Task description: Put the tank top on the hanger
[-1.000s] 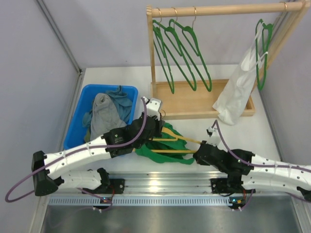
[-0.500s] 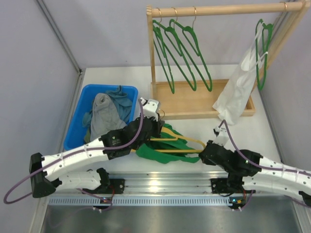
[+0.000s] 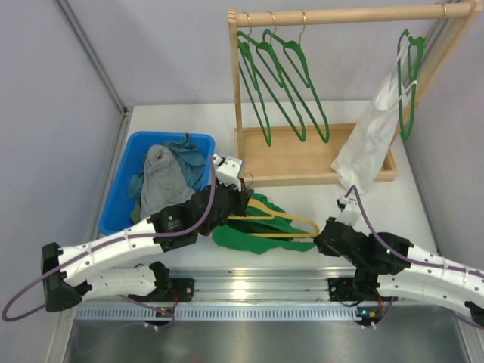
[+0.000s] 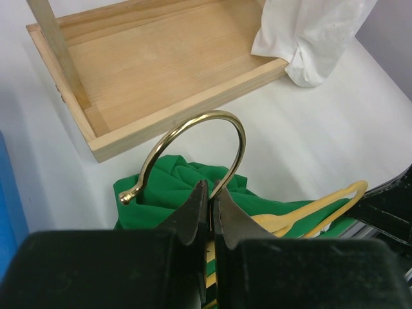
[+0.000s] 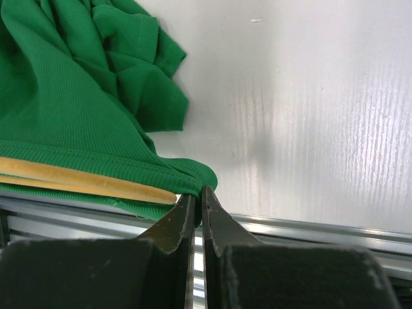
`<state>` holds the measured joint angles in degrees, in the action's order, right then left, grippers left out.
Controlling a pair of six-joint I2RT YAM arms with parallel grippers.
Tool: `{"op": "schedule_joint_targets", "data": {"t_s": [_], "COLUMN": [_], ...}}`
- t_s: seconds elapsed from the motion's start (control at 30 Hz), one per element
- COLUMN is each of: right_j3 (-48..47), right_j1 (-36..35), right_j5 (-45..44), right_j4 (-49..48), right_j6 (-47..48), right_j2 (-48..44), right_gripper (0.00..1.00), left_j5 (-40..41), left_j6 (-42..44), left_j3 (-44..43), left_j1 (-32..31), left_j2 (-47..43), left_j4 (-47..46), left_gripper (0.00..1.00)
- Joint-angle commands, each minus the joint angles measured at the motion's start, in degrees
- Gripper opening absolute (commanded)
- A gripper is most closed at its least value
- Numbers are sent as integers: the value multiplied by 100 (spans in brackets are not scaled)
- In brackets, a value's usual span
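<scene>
Your left pincer (image 4: 209, 193) is clamped tight on the one yellow hanger (image 5: 77, 179) at its hook's base. Your right pincer (image 5: 198, 201) pinches the edge of the single tank top (image 5: 71, 109), which lies crumpled on the tabletop (image 5: 309, 116) under the hanger. Three dark green hangers (image 3: 284, 83) hang at the rail's left.

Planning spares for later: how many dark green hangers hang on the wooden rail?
4 that I can separate: left hanger, middle hanger and third hanger side by side at the rail's left end; right-end hanger beside the white garment. Another may overlap it.
</scene>
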<state>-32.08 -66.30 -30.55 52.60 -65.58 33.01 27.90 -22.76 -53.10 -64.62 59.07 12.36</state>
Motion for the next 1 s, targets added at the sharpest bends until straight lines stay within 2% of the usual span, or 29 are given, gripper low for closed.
{"op": "schedule_joint_targets", "data": {"t_s": [0.0,0.37,0.97], "right_j3": [-282,-501,-1002], "right_j1": [109,135,135], "right_j5": [-233,-347,-496], "right_j4": [444,655,998], "right_j6": [125,169,388], "right_j2": [-76,-85,47], "right_gripper": [0,0,0], "left_j5": [119,93,67], "left_j6": [281,334,439], "left_j3": [63,195,98], "left_j1": [20,11,20], "left_j2": [-238,-378,-115], "left_j4": [-208,-216,-339], "left_gripper": [0,0,0]}}
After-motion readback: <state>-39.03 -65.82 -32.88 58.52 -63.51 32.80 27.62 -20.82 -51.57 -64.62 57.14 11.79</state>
